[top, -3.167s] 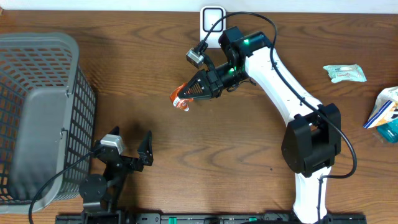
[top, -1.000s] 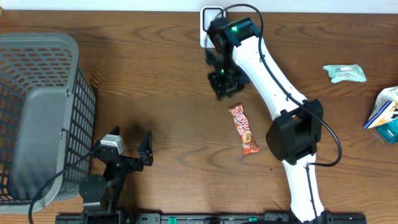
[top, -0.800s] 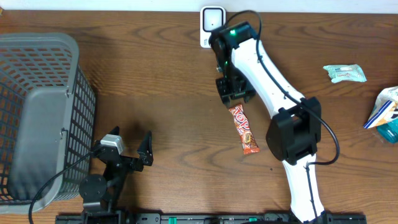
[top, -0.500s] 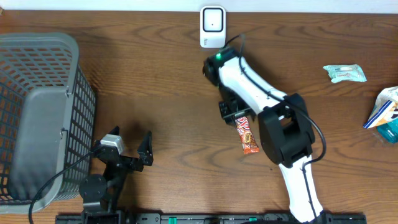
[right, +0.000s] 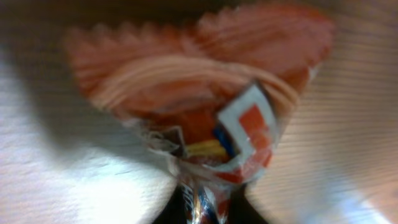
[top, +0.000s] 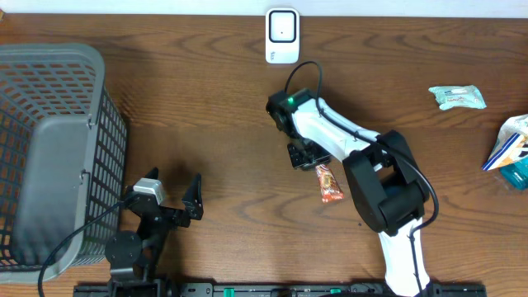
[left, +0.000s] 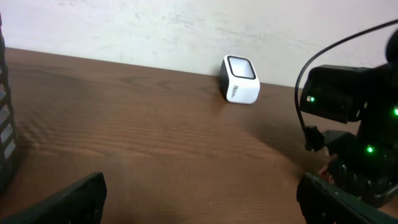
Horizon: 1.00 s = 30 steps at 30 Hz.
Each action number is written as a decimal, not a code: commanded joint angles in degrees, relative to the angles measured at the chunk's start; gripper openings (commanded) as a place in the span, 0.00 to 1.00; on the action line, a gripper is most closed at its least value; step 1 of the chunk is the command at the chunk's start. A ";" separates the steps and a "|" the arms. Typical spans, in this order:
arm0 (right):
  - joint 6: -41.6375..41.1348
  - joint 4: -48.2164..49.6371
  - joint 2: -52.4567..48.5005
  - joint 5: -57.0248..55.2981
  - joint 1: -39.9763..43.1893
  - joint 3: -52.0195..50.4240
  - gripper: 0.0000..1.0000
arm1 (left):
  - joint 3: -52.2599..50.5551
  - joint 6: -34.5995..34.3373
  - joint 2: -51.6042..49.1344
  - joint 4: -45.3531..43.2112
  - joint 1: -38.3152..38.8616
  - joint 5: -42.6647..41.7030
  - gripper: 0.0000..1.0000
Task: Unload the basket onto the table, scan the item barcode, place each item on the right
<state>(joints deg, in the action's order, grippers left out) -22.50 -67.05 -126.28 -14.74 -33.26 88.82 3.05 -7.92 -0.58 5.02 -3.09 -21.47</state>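
Note:
The item is an orange-red snack bar [top: 330, 183] lying on the wooden table below the middle. My right gripper [top: 306, 157] is down over its upper end and shut on the wrapper. In the right wrist view the crimped orange wrapper [right: 205, 99] fills the frame, blurred, and is pinched at the bottom centre where my right gripper [right: 199, 208] closes on it. No barcode can be made out. The white scanner [top: 282, 35] stands at the table's far edge, also seen as the scanner [left: 241, 79]. My left gripper [top: 173, 202] rests open near the front left, nothing between its fingers [left: 68, 199].
A grey mesh basket [top: 49, 157] takes up the left side. At the far right lie a teal packet [top: 456, 97] and a blue-and-white package [top: 511, 153]. The right arm [left: 354, 124] shows at the right of the left wrist view.
The right arm left the scanner, swung down to the bar lying on the table and shut on its upper end. The left arm has not moved.

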 commanded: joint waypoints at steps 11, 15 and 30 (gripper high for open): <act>42.95 -15.67 -4.00 67.82 7.69 16.35 0.01 | -0.96 -0.52 0.35 1.64 0.28 -0.09 0.98; 56.48 -21.92 -4.02 80.08 9.22 16.96 0.01 | -0.96 -0.52 0.35 1.64 0.28 -0.09 0.98; 99.43 -26.67 -4.00 104.26 6.27 16.87 0.01 | -0.96 -0.52 0.35 1.66 0.28 -0.09 0.98</act>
<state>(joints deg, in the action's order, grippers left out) 61.78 -93.78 -130.39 83.00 -25.52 105.06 3.05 -7.92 -0.58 4.99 -3.09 -21.47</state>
